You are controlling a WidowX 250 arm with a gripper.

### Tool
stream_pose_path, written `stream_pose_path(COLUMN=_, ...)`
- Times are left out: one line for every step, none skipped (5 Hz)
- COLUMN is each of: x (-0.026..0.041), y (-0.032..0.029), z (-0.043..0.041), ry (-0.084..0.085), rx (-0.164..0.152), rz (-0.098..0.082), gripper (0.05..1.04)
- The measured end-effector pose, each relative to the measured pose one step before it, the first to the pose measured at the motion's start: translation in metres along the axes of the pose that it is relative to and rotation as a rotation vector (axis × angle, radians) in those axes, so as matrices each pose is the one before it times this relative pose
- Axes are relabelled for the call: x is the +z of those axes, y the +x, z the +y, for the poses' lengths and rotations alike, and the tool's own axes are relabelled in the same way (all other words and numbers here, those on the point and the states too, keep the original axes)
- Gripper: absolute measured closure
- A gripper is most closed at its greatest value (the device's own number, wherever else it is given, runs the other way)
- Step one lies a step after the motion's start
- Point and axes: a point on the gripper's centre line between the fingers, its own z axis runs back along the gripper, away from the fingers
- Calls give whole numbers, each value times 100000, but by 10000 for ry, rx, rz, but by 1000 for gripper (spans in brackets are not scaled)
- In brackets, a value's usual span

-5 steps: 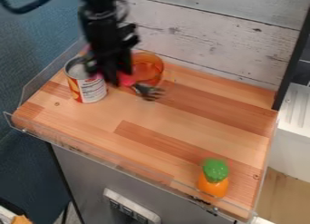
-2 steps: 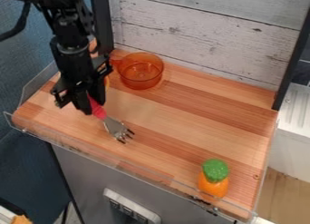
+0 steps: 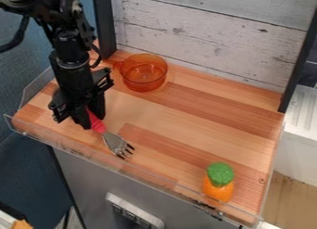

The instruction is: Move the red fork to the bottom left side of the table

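Red fork, over the left front part of a wooden table, with its handle end in the black gripper that hangs from the arm at the upper left of the view. The jaws appear drawn in close around the handle, parted only by about its thickness, with nothing else between them. From the jaws, the fork runs out toward the lower right: first the red handle, then the silvery head, its dark-tipped tines farthest away and aimed at the front edge. Its long axis is therefore a slant, not level with that edge, and nearly all that can be seen of it lies in front and to the right of the jaws. Whether the tines touch the wood or float just above it, I cannot tell. A clear guard rail borders the front. An orange see-through cup sits at the back, and an orange toy with a green top at the front right. The step in hand seems to be setting the fork down; the slanting head could meet the rail if carried much farther forward, so a short, gentle lowering looks best.
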Motion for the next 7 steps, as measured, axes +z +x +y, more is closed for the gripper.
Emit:
stream_pose_path(x=-180, y=161, z=220, ry=35, rx=47, rz=-171, gripper=740)
stream_pose_path(x=-1276, y=203, z=560, ry=394, rx=-49, rz=-126, gripper=739)
stream_pose_path(x=-1259, y=16, z=316, ry=294, rx=210, rz=174, gripper=739)
stream_pose_path(x=-289, y=229, z=-33, ry=147, rx=163, rz=-202, gripper=670)
stream_pose_path(x=-63, y=56, z=-126, ry=84, rx=166, rz=-91, gripper=384)
stream_pose_path(x=717, y=-728, z=-3, ry=-85, rx=111, rz=168, gripper=124)
stream_pose_path(x=1426, y=-452, z=-66, ry=-164, rx=-50, rz=213, gripper=79)
